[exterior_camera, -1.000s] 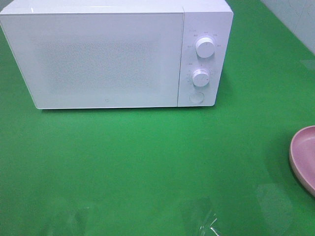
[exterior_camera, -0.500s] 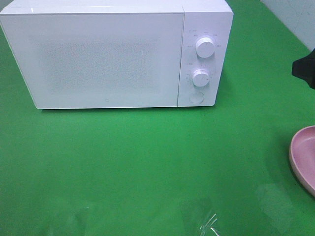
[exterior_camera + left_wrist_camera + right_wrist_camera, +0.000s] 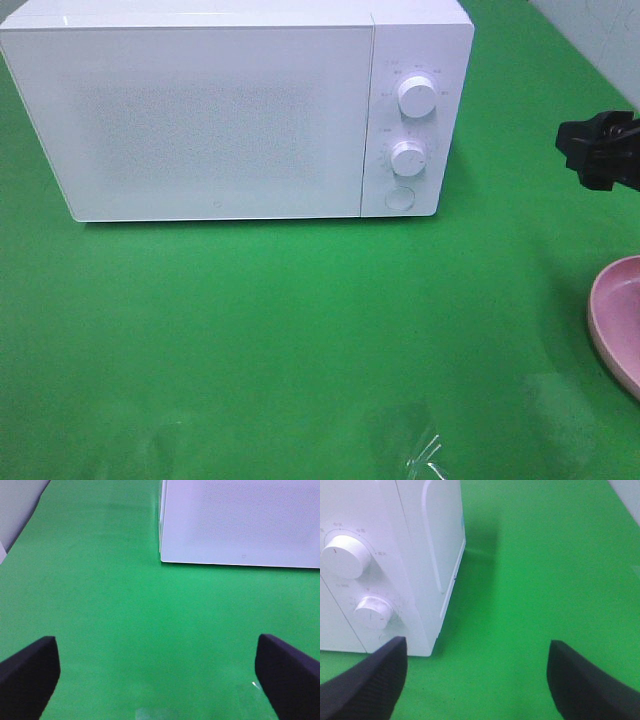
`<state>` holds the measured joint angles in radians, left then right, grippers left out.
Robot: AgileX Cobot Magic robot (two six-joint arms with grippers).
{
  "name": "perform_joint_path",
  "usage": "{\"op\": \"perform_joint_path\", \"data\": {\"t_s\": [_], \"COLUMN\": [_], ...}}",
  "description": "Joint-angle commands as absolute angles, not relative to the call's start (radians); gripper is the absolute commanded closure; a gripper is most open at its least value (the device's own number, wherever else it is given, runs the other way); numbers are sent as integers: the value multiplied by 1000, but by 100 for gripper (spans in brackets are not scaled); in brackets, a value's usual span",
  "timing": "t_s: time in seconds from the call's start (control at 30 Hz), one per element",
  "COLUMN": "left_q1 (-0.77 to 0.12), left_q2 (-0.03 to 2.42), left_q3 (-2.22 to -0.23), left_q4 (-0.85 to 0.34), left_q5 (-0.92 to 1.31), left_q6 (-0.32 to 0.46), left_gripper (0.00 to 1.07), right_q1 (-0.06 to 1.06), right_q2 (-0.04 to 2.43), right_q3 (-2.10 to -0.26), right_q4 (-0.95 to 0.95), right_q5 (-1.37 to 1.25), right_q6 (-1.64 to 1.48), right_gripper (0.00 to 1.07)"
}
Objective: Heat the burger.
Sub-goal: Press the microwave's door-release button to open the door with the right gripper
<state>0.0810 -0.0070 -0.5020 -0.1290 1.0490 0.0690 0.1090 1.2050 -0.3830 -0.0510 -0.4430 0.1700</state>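
The burger does not show in any of the three views, so I cannot tell where it lies or how it stands to either gripper.

The microwave (image 3: 215, 120) stands at the back left of the green table (image 3: 300, 330) with its door (image 3: 190, 120) closed. On its right panel there are an upper knob (image 3: 417, 96), a lower knob (image 3: 408, 158) and a round button (image 3: 399, 198) under them.

The right gripper (image 3: 590, 150) comes in from the right edge of the high view. It is in the air to the right of the microwave and apart from it, at the height of the knobs. In its wrist view the right gripper (image 3: 477, 680) has its two dark fingers (image 3: 362, 685) spread wide with only green table between them, so it holds nothing. The microwave's right front corner is ahead of one finger.

A pink plate (image 3: 615, 320) lies at the right edge of the table, nearer to the front than the right gripper. Only part of it is in the picture.

The left gripper (image 3: 160, 680) shows only in its own wrist view. Its fingers (image 3: 27, 675) also stand wide apart over bare table and hold nothing. The left front corner of the microwave is ahead of it, well apart.
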Motion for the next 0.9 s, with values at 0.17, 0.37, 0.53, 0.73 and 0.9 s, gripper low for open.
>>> {"op": "perform_joint_path", "data": {"t_s": [0.17, 0.37, 0.53, 0.73, 0.9], "left_q1": [77, 77, 77, 77, 77], "left_q2": [-27, -27, -27, -27, -27], "left_q3": [-498, -498, -498, -498, -498], "left_q4": [-133, -133, -133, -133, -133], "left_q5": [1040, 1040, 1040, 1040, 1040], "left_q6": [70, 70, 70, 70, 70], "left_gripper": [8, 8, 8, 8, 8], "right_q1": [140, 262, 432, 672, 779], "right_q2": [1270, 1329, 1411, 1540, 1591], "right_q3": [-320, -316, -316, -316, -317], "right_q4": [106, 238, 457, 746, 846], "right_q5": [-619, -694, -821, -1051, -1130], "right_q6": [124, -46, -240, -344, -344], "right_gripper": [35, 35, 35, 35, 35]}}
